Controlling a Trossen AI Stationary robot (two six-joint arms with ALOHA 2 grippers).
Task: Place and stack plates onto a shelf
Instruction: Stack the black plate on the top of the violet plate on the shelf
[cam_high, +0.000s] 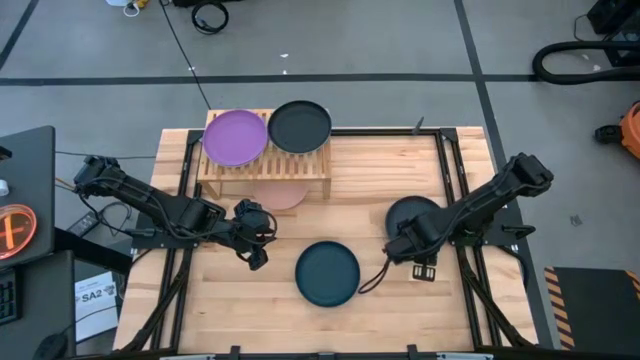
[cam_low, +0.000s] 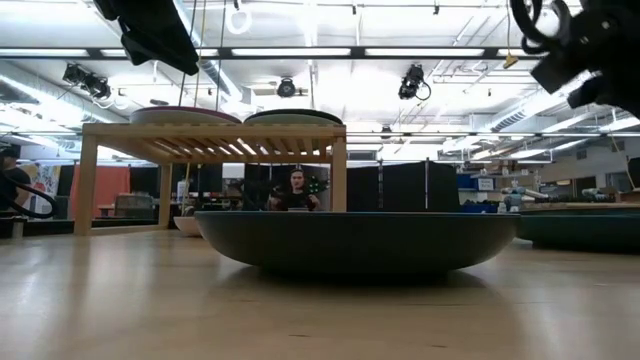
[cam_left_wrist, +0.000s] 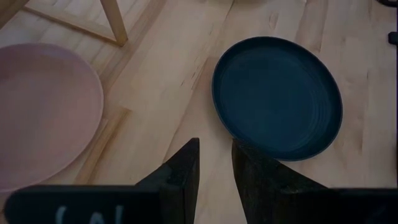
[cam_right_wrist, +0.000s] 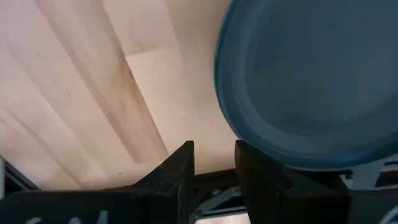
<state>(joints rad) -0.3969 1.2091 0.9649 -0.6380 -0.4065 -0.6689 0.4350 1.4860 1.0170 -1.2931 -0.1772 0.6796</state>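
We find the small light-wood slatted shelf at the far side of the wooden tabletop, already carrying a round matte purple plate and a round matte black plate side by side on its top. A pale pink round plate lies on the table, partly under the shelf's near edge, a dark teal round plate sits alone near the front middle, and another dark blue-teal plate lies partly beneath the right arm. Our left gripper hovers between the pink and teal plates, its fingers nearly closed with only a narrow slot between them, holding nothing. Our right gripper hangs just beside its dark plate, fingers likewise nearly together and empty. We judge the next pickup to be the dark blue-teal plate by the right arm; to do it well we should widen the right fingers first, come in low at the near rim so one finger slides under the lip, clamp firmly, and lift level before carrying it over to stack squarely on a shelved plate.
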